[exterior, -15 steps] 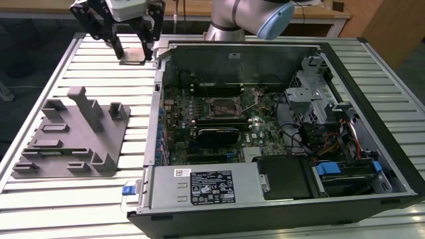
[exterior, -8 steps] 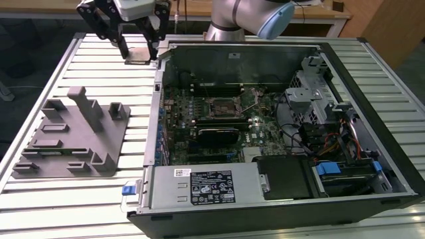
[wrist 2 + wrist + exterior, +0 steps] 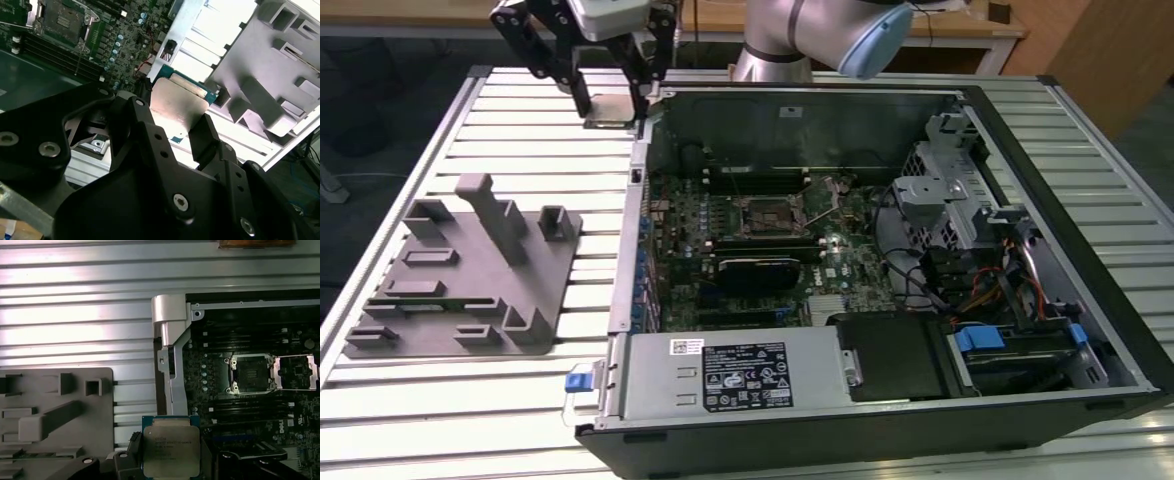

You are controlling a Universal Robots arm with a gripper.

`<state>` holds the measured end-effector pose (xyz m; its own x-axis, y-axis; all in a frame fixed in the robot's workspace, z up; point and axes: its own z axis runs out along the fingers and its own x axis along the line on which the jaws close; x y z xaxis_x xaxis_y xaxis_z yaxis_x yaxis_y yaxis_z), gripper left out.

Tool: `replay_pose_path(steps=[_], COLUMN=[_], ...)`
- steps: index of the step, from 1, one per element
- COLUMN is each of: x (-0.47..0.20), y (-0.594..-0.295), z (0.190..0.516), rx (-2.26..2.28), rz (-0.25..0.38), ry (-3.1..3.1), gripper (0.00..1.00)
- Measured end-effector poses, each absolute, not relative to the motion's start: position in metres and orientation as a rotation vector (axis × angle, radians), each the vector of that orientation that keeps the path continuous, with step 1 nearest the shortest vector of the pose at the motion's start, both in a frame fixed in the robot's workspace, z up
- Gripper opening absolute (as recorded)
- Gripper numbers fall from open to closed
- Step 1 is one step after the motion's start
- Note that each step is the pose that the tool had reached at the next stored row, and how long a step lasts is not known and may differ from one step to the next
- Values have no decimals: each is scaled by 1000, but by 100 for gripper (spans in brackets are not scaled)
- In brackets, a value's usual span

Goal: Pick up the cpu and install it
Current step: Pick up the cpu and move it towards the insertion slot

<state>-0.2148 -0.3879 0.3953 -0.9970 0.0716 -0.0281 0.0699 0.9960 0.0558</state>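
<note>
My gripper (image 3: pixel 610 106) is shut on the cpu (image 3: pixel 607 108), a flat square chip with a silver metal top and a green rim. It hangs above the slatted table, just outside the far corner of the open computer case on the exterior view's left. Both wrist views show the cpu (image 3: pixel 177 97) (image 3: pixel 170 450) clamped by its edges between the black fingers (image 3: pixel 202 130). The motherboard socket (image 3: pixel 767 212) (image 3: pixel 250 374) (image 3: pixel 62 22) lies open and bare, its metal load plate (image 3: pixel 297 371) flipped aside.
The case wall (image 3: pixel 640 200) stands between the gripper and the motherboard. A grey moulded fixture (image 3: pixel 467 270) (image 3: pixel 55 415) lies on the slatted table (image 3: pixel 520 130) at the exterior view's left. A power supply (image 3: pixel 734 375), drive cage (image 3: pixel 947 190) and cables fill the case's other sides.
</note>
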Motion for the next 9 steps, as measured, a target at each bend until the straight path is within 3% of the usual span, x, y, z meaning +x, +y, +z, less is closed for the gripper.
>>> replay_pose_path(steps=[9], x=[-202], y=[-387], z=[395], rx=[110], rz=[85], ry=[3108], gripper=[55])
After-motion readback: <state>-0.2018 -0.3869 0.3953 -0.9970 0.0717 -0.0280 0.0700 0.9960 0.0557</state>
